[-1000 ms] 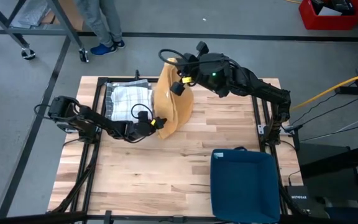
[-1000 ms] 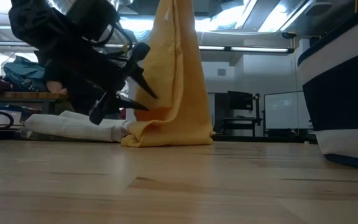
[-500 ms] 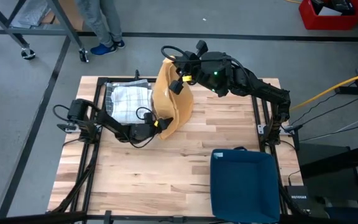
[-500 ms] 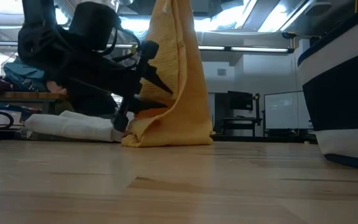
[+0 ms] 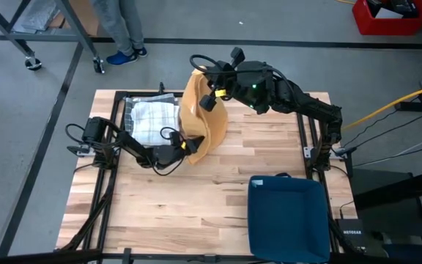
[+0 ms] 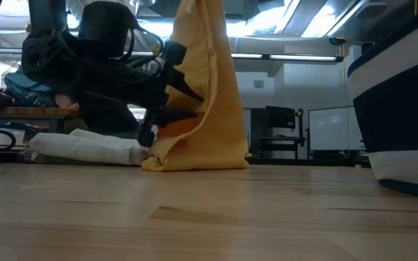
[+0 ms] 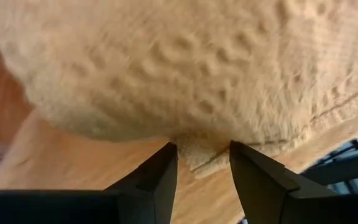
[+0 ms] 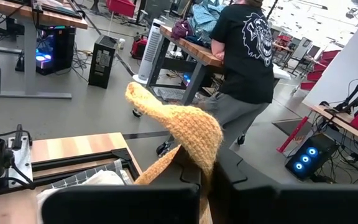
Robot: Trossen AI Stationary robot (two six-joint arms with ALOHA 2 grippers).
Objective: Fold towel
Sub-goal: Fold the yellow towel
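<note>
— Since a second ago the left tool point(image 5: 187, 146) has slid in against the low edge of the yellow towel point(image 5: 204, 121); the left arm's elbow has swung nearer the desk point(image 5: 196, 213) too. Right arm hasn't budged.

— So is it folded yet?

— Not by my reckoning. The right tool point(image 5: 212, 94) is clamped on the towel's top corner and holds it up above the desk, so the cloth hangs like a curtain with its bottom hem bunched on the wood. The left tool's fingers point(image 7: 160, 180) stand apart, one either side of the hem's corner, not pinched on it that I can see.

— What's left, then?

— I'd say nearly everything: grab that lower corner, spread the cloth flat, then make the folds.

— What else is around the towel?

— One white checked cloth point(image 5: 152, 119), lying flat just beside the yellow towel, toward the left arm's base. One dark blue bin point(image 5: 288, 216), well apart from the towel, at the desk's near edge. Two arms, one yellow towel. And one person point(image 8: 244, 56) beyond the towel, back turned, at a bench.
</note>
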